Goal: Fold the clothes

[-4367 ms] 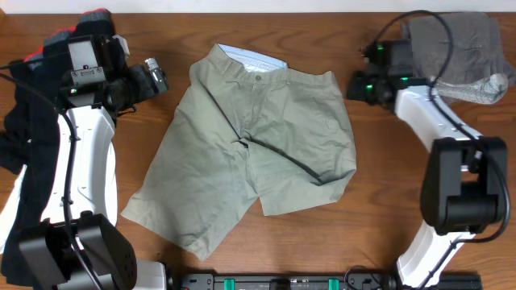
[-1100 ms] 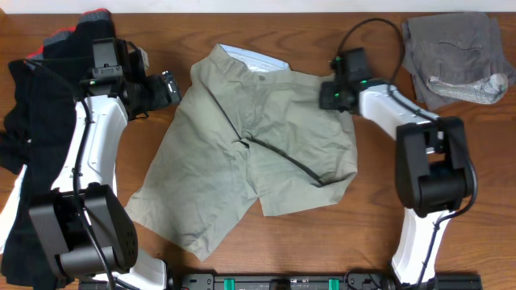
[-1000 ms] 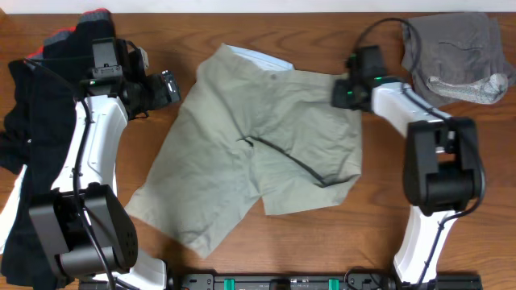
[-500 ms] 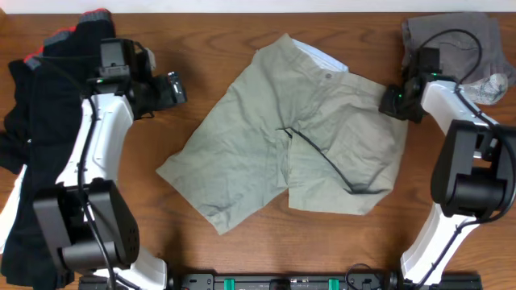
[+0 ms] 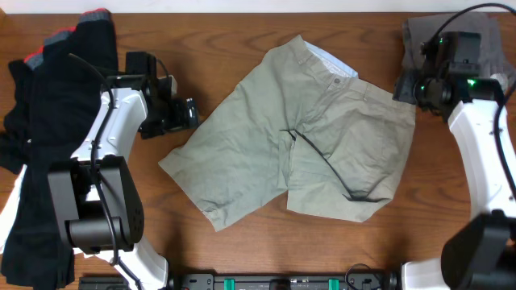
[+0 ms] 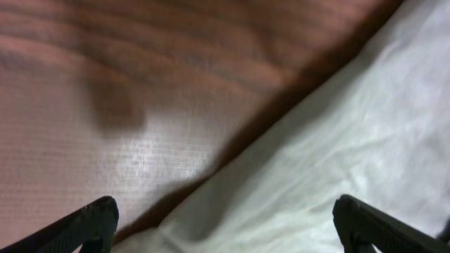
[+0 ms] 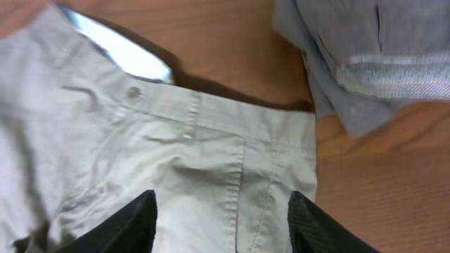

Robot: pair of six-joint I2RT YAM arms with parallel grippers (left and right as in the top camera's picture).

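Note:
The khaki shorts (image 5: 322,137) lie flat and slanted across the table, with the waistband (image 7: 211,112) and its button (image 7: 133,92) at the upper right and the pale blue lining (image 7: 123,56) showing. My right gripper (image 5: 408,85) hovers open over the waistband's right corner; its fingers (image 7: 119,226) stand apart above the cloth, holding nothing (image 7: 221,228). My left gripper (image 5: 190,118) is wide open at the left edge of the shorts' leg. In the left wrist view the cloth's edge (image 6: 295,176) lies between its fingers (image 6: 91,223), ungripped.
Folded grey shorts (image 5: 455,32) (image 7: 365,56) lie at the far right corner, just behind the right gripper. Black garments with red and grey trim (image 5: 48,89) are piled along the left side. Bare wood (image 5: 242,32) shows around the khaki shorts.
The right gripper, shut on the waistband, dragged the shorts to the right and turned them, then opened and let go. The left gripper moved right, up to the leg's edge.

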